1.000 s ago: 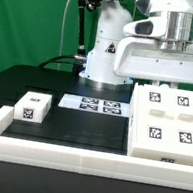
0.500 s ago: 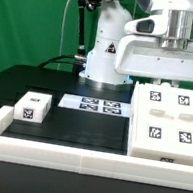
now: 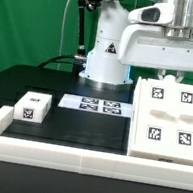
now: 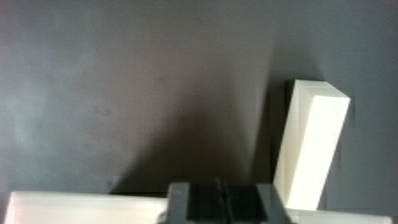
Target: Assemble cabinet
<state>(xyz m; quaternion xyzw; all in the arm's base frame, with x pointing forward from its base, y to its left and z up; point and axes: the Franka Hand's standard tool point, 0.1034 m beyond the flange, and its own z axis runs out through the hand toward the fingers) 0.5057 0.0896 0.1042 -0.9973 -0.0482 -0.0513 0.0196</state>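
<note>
Though matte, black table (image 3: pixel 79 127) before green backdrop (image 3: pixel 27 13)

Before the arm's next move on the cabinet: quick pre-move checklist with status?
1. Gripper clear of the cabinet: no. It is at the cabinet's rear edge and is in contact with it.
2. Jaw state known: ok. The fingers are closed together, with no gap.
3. Nothing held: cannot tell. No part shows between the fingers.
4. Cabinet tilted up with its four front tags unobstructed: ok.
5. Small tagged block out of the way: ok. It is on the table at the exterior view's left, well apart from the cabinet.
6. Marker board uncovered: ok.
</note>
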